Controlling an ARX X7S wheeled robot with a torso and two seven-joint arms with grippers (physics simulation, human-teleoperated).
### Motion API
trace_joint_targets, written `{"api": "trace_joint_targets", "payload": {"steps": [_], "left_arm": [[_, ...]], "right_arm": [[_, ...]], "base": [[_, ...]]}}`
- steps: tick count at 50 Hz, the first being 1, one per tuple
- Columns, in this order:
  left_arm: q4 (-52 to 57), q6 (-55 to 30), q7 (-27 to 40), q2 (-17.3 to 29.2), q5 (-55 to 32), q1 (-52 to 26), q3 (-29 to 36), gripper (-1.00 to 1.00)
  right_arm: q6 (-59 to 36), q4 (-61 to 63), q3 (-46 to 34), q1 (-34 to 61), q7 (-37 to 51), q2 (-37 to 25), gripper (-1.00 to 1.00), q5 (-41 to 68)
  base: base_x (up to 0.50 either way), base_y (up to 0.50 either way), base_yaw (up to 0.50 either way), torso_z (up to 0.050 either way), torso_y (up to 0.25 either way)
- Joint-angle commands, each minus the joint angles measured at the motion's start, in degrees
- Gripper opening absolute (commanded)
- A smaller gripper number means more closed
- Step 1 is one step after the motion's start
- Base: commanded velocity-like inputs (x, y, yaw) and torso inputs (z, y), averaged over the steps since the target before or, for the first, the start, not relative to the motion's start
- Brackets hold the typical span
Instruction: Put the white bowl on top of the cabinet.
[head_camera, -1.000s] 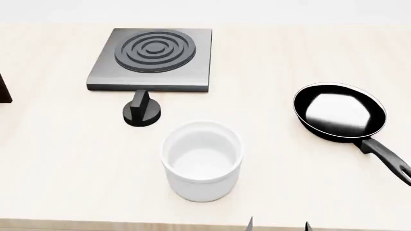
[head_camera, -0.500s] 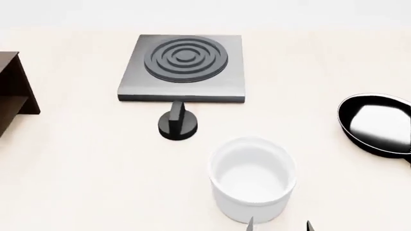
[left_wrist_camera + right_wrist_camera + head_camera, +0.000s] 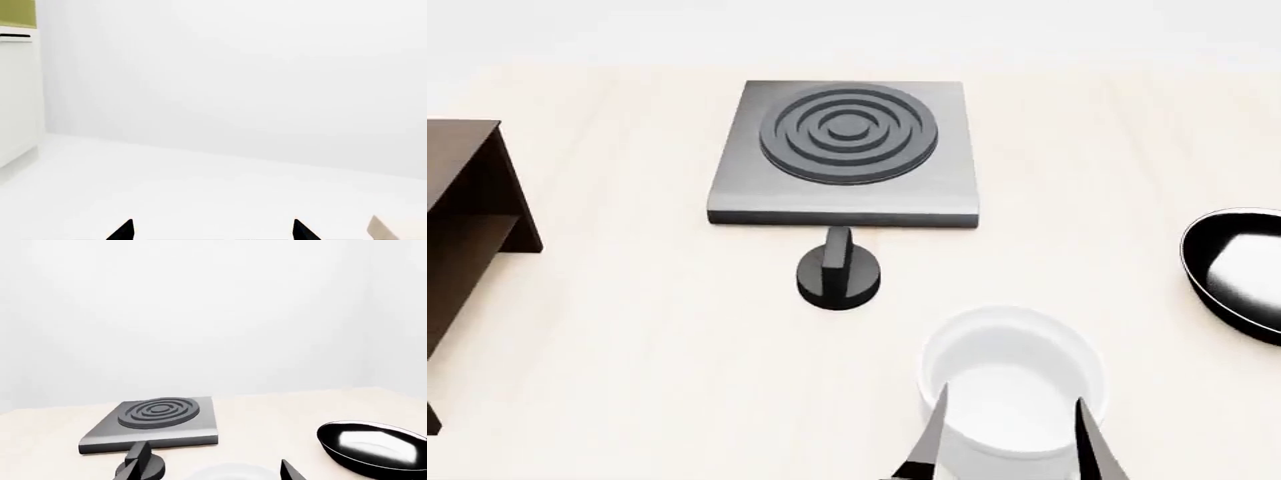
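Observation:
The white bowl (image 3: 1009,385) stands upright on the pale wooden table at the lower right of the head view. Its far rim (image 3: 230,472) shows at the bottom of the right wrist view. My right gripper (image 3: 1008,440) is open, its two fingertips over the bowl's near rim, one on each side. In the right wrist view the right gripper (image 3: 210,472) straddles the bowl's rim. The dark-brown cabinet (image 3: 467,215) shows only as an end at the far left. My left gripper (image 3: 213,231) is open and empty, facing a white room, away from the table.
A grey stove plate (image 3: 845,150) with concentric rings lies behind the bowl, with a black knob (image 3: 838,272) in front of it. A black frying pan (image 3: 1237,272) sits at the right edge. A pale corner (image 3: 393,230) shows in the left wrist view.
The head view has shifted left: bowl, stove and pan moved right in frame and the cabinet came into view. My right fingertips have risen over the bowl's near rim.

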State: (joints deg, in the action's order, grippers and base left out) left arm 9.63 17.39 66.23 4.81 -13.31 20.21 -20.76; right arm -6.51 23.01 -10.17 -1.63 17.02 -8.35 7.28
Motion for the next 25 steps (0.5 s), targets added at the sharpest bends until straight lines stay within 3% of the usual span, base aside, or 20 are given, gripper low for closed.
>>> {"api": "trace_joint_targets", "payload": {"steps": [1,7,18,25], "left_arm": [[-0.6,0.7,0.6,0.5,-0.9,0.3,0.4,1.0],[-0.7,1.1,0.8,0.7,-1.1,0.5,0.7,1.0],[-0.4,1.1,1.4,1.1,-1.4,0.7,1.1,1.0],[-1.0,1.3,1.5,1.4,-1.7,0.6,1.4,1.0]], "right_arm": [[-5.0,11.9,-1.1,-1.0,2.0,-1.0,1.0,-0.3],[-5.0,12.2,-1.4,-1.1,2.6,-1.3,1.0,-0.6],[-6.6,14.3,-2.7,-0.8,3.0,-2.0,1.0,-1.1],[-3.8,13.8,-2.6,-1.3,2.8,-2.1,1.0,-0.1]], "base": [[0.0,0.0,0.0,0.0,0.0],[0.12,0.11,0.0,0.0,0.0],[0.41,0.3,0.0,0.0,0.0],[0.0,0.0,0.0,0.0,0.0]]}}
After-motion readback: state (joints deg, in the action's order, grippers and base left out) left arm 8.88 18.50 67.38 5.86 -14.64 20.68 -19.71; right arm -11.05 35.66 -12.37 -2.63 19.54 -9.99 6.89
